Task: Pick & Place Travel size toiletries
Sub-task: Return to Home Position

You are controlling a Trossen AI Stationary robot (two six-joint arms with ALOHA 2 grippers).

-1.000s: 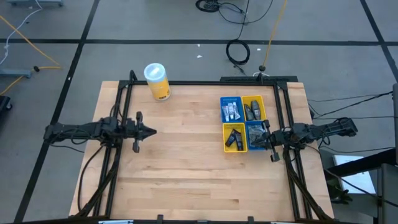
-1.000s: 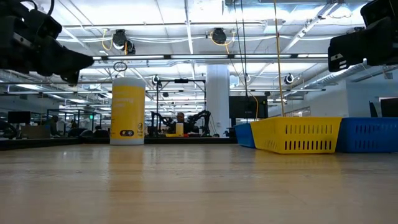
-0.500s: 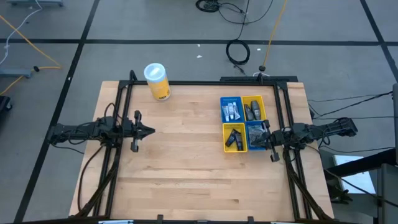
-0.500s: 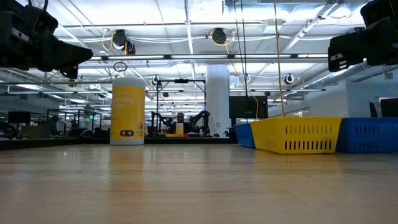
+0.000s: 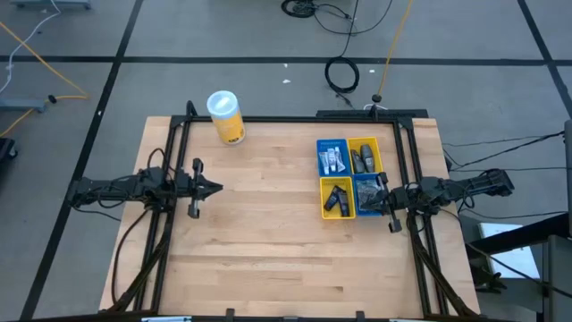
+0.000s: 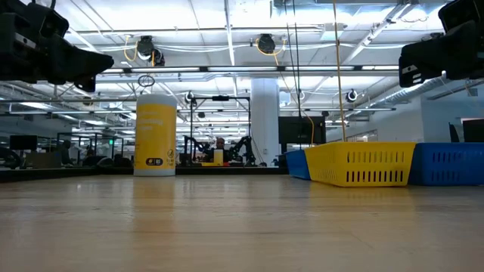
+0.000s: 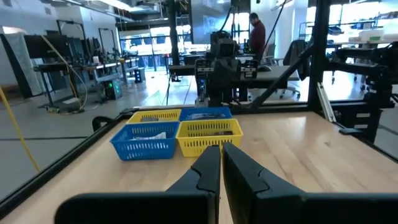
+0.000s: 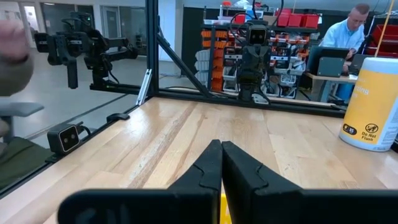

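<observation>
Toiletries (image 5: 336, 200) sit in 4 bins (image 5: 323, 182) just beside the right gripper (image 5: 386, 200), closed empty like the left gripper (image 5: 218, 189).

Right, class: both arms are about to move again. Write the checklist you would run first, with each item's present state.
1. Left gripper shut and empty: ok.
2. Right gripper shut and empty: ok.
3. Right gripper raised above the tray, not in it: ok by the low view.
4. Toiletries inside the tray's compartments: ok; none shows on the table.
5. Yellow canister upright, apart from both grippers: ok.
6. People away from the table: cannot tell; a person's blurred arm shows beside it in the right wrist view.
</observation>
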